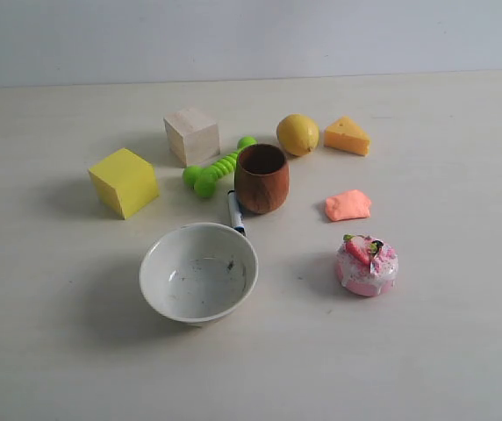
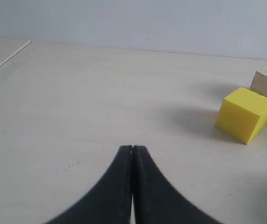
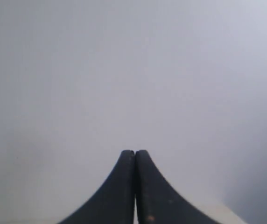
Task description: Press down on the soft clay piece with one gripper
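Now, on the pale table (image 1: 444, 351): clay (image 1: 348, 205) right of centre, a small salmon-orange lump, flattish and irregular, lying loose and apart from every neighbour. Nearest to it, just toward the camera, a pink cake (image 1: 367, 264) topped with a strawberry; narrow strip of bare table between the two. Behind the clay, farther from the camera, a cheese (image 1: 347, 136) wedge, and left of that a lemon (image 1: 297, 134), near each other but not touching. Left of the clay, a brown wooden cup (image 1: 261, 178), upright, mouth open upward. Lying by the cup's near side, a pen (image 1: 235, 213) with a dark tip, running toward the rim of a white bowl (image 1: 200, 279); cannot tell whether pen and bowl touch. Bowl upright, speckled inside. Left of the cup, a green toy (image 1: 216, 168), ribbed, with knobbed ends, one end close beside the cup. Farther left, a wood block (image 1: 191, 135) and a yellow cube (image 1: 124, 181), apart from each other.

Left gripper (image 2: 132, 148): clenched, black fingers (image 2: 115, 191) pressed together tip to tip, well above bare table, with the yellow cube and wood block off to one side and well ahead. Right gripper (image 3: 135, 153): likewise clenched, fingers (image 3: 115, 191) meeting at the tips, facing a blank grey wall (image 3: 133, 70). Clay out of both wrist views, so cannot tell how far either gripper stands from it.
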